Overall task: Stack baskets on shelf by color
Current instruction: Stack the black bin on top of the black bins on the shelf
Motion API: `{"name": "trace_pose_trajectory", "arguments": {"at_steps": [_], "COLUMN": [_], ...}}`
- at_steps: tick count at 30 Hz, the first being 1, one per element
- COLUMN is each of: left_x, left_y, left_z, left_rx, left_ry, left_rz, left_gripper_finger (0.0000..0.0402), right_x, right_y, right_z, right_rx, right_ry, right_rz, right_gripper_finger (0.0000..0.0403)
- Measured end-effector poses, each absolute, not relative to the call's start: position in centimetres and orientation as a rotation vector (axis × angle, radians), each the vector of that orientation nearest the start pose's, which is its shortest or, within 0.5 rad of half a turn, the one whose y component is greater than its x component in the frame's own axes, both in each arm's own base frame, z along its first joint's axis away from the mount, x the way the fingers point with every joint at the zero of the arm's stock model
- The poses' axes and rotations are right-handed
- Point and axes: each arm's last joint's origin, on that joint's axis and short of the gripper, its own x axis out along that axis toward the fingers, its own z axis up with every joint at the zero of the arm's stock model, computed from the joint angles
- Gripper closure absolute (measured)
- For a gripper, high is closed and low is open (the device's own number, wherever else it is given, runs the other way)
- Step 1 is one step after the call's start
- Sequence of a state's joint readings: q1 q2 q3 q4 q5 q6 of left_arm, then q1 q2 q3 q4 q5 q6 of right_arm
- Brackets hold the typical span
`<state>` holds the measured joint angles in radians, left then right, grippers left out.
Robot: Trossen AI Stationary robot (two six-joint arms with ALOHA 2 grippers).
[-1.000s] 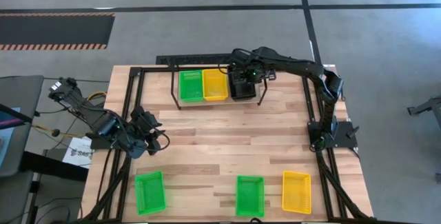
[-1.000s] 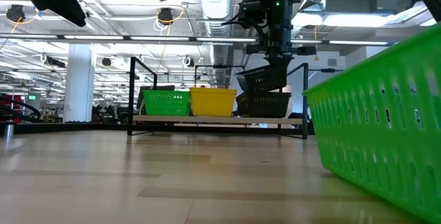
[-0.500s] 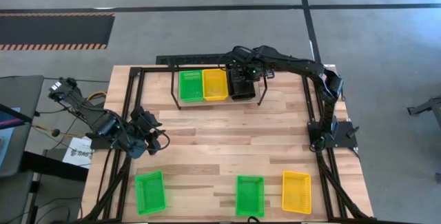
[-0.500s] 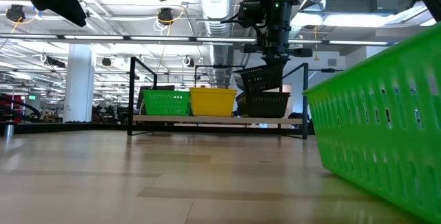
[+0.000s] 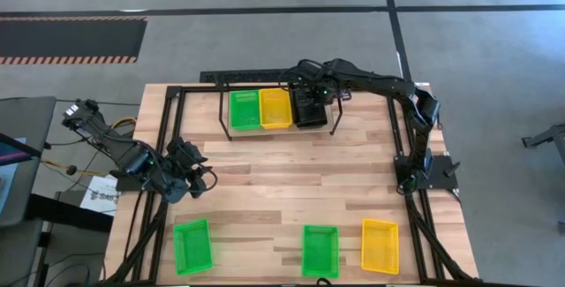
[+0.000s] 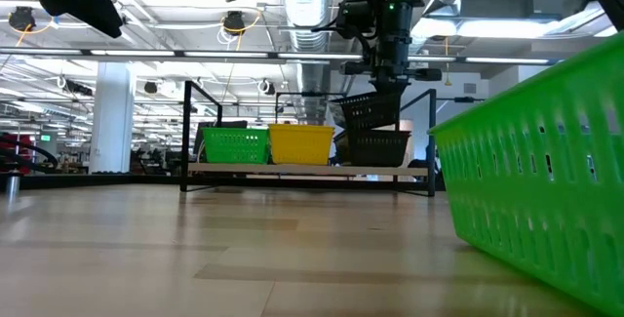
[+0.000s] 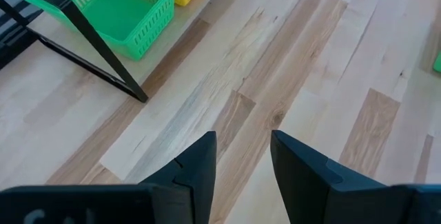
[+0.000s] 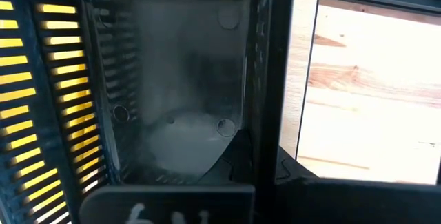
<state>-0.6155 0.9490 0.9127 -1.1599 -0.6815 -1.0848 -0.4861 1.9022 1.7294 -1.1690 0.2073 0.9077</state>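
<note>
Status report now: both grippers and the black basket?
Right gripper shut on tilted black basket above shelf's black one. Left gripper open, waiting. Nothing blocking.

Green baskets number three: one on the shelf (image 5: 231, 128) at its left end (image 5: 244, 109), and two on the table (image 5: 291, 181) near its front edge (image 5: 192, 246) (image 5: 320, 250). Yellow baskets number two: one on the shelf beside the green one (image 5: 275, 108), one at the table's front right (image 5: 380, 245). Black baskets number two, both at the shelf's right end: one resting on the board (image 6: 378, 147), another tilted just above it (image 6: 369, 110). That makes seven baskets. There is one shelf. Two arms are in view.
</note>
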Motion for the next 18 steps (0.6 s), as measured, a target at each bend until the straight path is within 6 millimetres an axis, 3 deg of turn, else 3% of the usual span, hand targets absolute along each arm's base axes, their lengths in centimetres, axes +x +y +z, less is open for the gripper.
{"name": "trace_pose_trajectory", "arguments": {"at_steps": [18], "left_x": [13.06], "left_y": [-6.99], "left_z": [28.55], "left_rx": [-0.289], "left_ry": [0.762], "left_rz": [0.532], "left_gripper_finger": [0.0276], "right_x": [33.51], "right_y": [-17.79], "right_z": [27.66], "right_rx": [0.908], "right_ry": [1.006], "right_rz": [-1.160], "right_gripper_finger": [0.0397]}}
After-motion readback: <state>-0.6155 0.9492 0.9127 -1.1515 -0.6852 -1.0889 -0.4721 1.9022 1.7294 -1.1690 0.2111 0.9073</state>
